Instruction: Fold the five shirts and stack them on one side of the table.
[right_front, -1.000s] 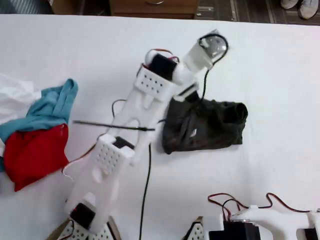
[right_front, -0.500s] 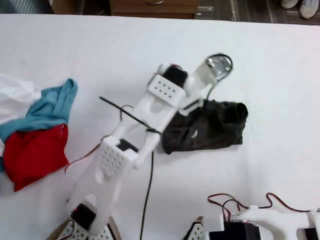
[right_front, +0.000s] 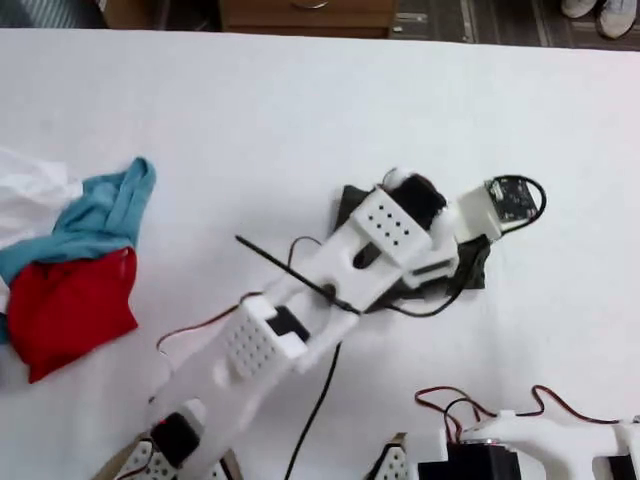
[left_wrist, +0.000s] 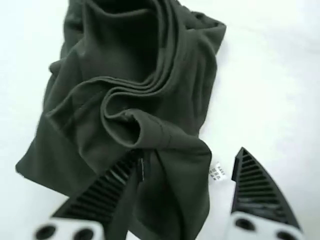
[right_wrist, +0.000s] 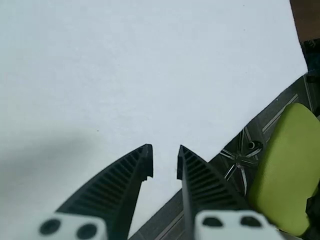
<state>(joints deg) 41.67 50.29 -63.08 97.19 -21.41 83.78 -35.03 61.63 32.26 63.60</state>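
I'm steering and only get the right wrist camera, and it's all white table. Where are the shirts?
Observer: A dark shirt lies crumpled near the middle of the table, under the left arm.
Operator: Is that arm grabbing it?
Observer: The left gripper is open, astride a fold of the shirt.
Operator: Any more shirts?
Observer: A red shirt, a blue shirt and a white shirt lie heaped at the table edge on the left arm's side.
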